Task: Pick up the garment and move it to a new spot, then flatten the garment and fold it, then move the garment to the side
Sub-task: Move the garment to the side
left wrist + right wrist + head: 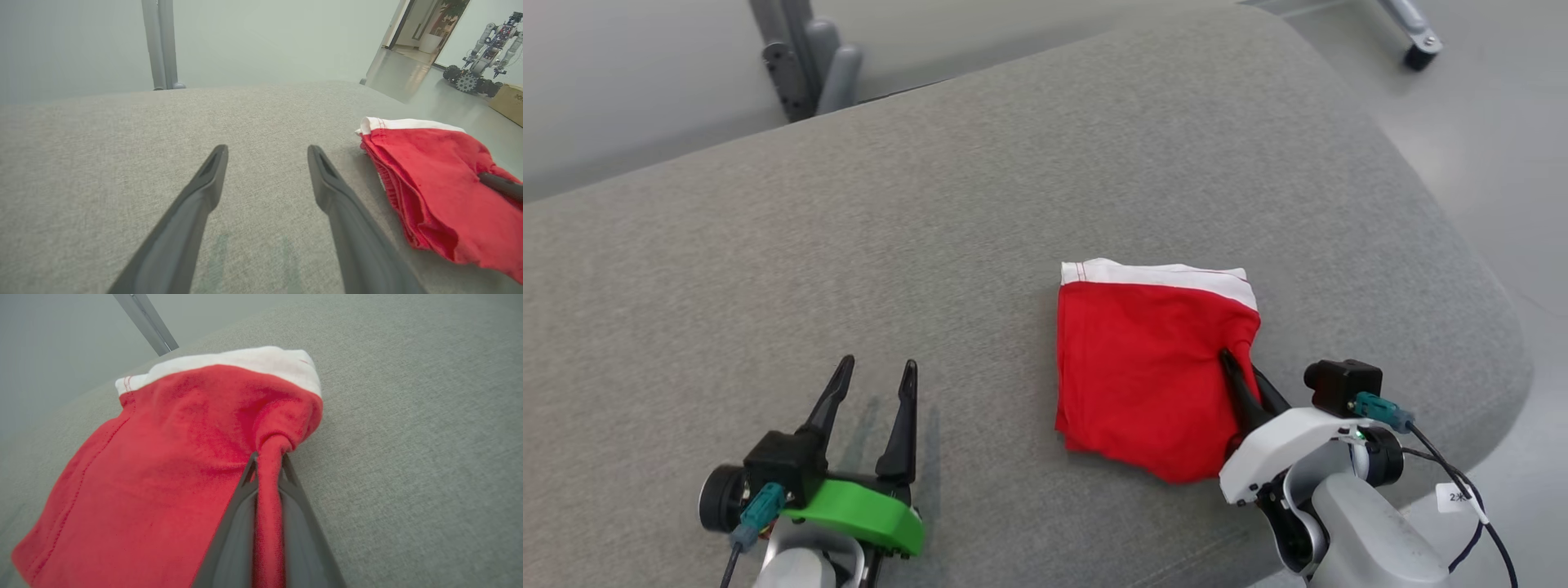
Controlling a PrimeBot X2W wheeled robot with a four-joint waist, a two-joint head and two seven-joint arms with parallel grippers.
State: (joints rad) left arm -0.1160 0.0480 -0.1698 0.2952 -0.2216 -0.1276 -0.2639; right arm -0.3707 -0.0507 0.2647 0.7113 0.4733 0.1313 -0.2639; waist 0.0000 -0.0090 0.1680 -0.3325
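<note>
A folded red garment with a white band along its far edge lies on the grey fabric surface, right of centre. My right gripper is shut on a pinched ridge of the garment's right edge; in the right wrist view the red cloth runs between the two dark fingers. My left gripper stands open at the lower left, low over bare fabric, apart from the garment. From the left wrist, the garment lies to the right of the spread fingers.
The grey surface curves down at its right edge to a pale floor. A grey metal stand rises behind the far edge. A caster sits at the top right. Another robot stands far off in the room.
</note>
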